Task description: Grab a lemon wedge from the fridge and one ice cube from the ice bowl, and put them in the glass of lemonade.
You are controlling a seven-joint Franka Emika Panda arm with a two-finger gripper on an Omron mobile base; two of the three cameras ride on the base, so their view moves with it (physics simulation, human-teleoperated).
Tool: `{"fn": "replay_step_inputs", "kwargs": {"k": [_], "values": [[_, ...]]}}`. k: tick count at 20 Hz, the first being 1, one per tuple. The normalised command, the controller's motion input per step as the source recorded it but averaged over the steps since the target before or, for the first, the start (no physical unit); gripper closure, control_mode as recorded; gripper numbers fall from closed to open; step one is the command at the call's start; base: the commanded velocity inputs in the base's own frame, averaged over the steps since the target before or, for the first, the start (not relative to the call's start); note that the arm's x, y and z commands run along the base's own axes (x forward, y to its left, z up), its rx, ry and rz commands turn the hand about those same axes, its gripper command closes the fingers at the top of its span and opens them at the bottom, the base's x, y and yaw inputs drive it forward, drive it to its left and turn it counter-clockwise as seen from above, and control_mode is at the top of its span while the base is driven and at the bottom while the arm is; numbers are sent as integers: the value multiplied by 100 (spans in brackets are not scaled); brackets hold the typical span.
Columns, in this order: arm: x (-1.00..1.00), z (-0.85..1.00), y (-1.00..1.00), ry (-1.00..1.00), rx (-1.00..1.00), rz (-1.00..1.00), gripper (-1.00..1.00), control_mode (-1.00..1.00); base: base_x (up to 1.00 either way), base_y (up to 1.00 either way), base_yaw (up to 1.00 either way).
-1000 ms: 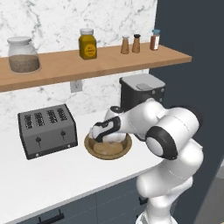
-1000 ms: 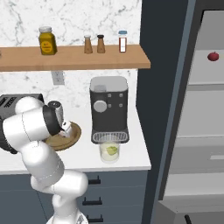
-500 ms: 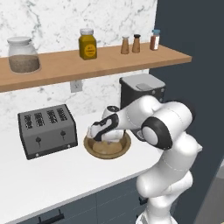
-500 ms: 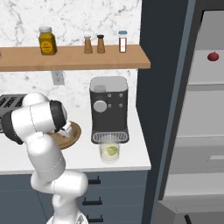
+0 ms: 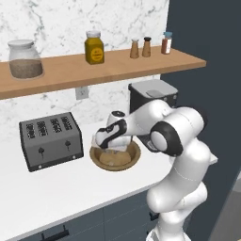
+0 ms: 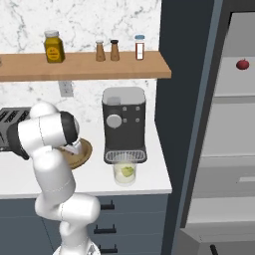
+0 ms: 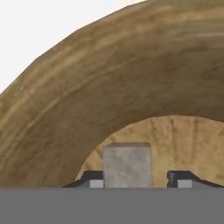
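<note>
Landmark: the coffee machine [image 6: 124, 130], black w/ grey top, standing on the white counter [image 5: 56, 188] under the wooden shelf [image 6: 84, 65].

Ice bowl [image 5: 115, 157]: shallow brown wooden bowl just left of the coffee machine, between it and the toaster [image 5: 51, 140]. The gripper [image 7: 135, 183] is down inside it. In the hand view one pale grey ice cube [image 7: 127, 164] sits on the bowl floor between the two fingertips [image 7: 95, 180]; the left tip looks right against the cube, the right one stands a little off. So jaws partly closed around the cube, not seen clamped on it. Can't tell if other cubes are in the bowl; the arm hides most of the inside in both base views.

Glass of lemonade [image 6: 125, 174]: short clear tumbler directly in front of the coffee machine, near the counter's front edge. Pale liquid inside, and a small yellow-green lemon wedge [image 6: 127, 171] sits in it.

Shelf above the coffee machine: amber jar w/ yellow contents [image 6: 54, 47] to the left, two brown shakers [image 6: 107, 50] about overhead, a small red-filled bottle w/ blue cap [image 6: 139, 47] to the right. Further left in the left base view, a lidded glass jar [image 5: 25, 59] holds brownish stuff.

Fridge [image 6: 234, 139]: right of the coffee machine, past the dark panel, grey shelves showing. A small dark red round fruit [image 6: 242, 64] sits on an upper shelf. Contents of the lower shelves: can't make out anything.
</note>
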Motion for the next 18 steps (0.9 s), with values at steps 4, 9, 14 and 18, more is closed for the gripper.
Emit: {"fn": "replay_step_inputs", "kwargs": {"k": [4, 9, 14, 18], "values": [[1, -19, 17, 1, 0, 0, 100, -100, 0, 0, 0], [0, -13, 4, 0, 0, 0, 100, -100, 0, 0, 0], [-22, 7, 0, -1, 0, 0, 100, -100, 0, 0, 0], [-44, 29, 0, -2, 0, 0, 100, -100, 0, 0, 0]]}}
